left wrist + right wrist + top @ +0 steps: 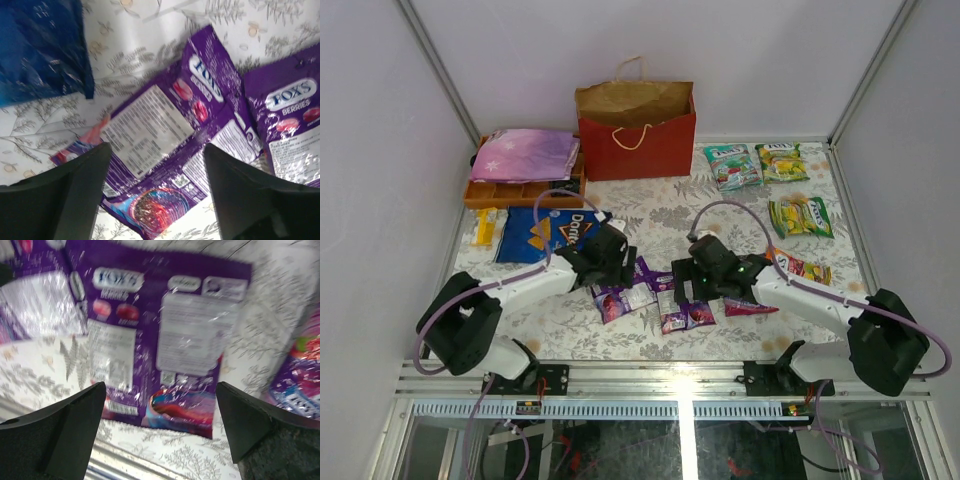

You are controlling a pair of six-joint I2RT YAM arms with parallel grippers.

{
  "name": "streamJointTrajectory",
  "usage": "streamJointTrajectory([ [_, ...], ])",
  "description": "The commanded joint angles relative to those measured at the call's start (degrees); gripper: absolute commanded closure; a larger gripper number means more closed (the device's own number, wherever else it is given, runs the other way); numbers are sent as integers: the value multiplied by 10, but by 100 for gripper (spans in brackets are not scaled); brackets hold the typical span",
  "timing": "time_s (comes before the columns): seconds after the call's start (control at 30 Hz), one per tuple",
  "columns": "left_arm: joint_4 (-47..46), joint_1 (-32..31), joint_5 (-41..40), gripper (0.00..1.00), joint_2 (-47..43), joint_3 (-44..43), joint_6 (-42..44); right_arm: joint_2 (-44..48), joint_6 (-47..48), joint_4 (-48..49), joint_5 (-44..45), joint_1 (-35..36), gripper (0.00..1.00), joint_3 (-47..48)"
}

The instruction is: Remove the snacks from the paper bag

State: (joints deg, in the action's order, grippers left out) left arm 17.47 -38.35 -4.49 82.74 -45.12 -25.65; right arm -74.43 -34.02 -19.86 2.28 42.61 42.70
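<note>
The red paper bag (636, 135) stands upright and open at the back centre. The blue Doritos bag (545, 233) lies flat at the left, and it also shows in the left wrist view (40, 50). Two purple packets (623, 298) lie between the arms. My left gripper (614, 270) is open and empty just above one purple packet (165, 120). My right gripper (688, 290) is open and empty above another purple packet (165, 335). Green packets (732, 165) lie at the back right, and pink-red packets (805, 267) lie by the right arm.
An orange compartment tray (520, 190) at the back left carries a pink-purple starry pouch (525, 153). A small yellow packet (485, 226) lies left of the Doritos bag. The table's metal front edge (125, 467) is close below the right gripper.
</note>
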Motion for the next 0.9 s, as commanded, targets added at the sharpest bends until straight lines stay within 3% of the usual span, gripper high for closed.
streamJointTrajectory([
  [0.0, 60, -64, -81, 3, 3, -5, 14, 11, 27, -22, 32, 56, 1, 4],
  [0.2, 59, -127, -103, 0, 14, 14, -4, -9, 24, 1, 43, 98, 1, -10],
  [0.5, 68, -132, -108, 0, 83, -3, -8, -106, -73, 29, 102, 102, 1, -24],
  [0.67, 77, -130, -133, 0, 129, -34, -60, -109, -90, 45, 109, 64, 1, -51],
  [0.87, 103, -101, -141, 0, 200, -124, -127, -96, -30, 59, 92, 6, 1, -54],
])
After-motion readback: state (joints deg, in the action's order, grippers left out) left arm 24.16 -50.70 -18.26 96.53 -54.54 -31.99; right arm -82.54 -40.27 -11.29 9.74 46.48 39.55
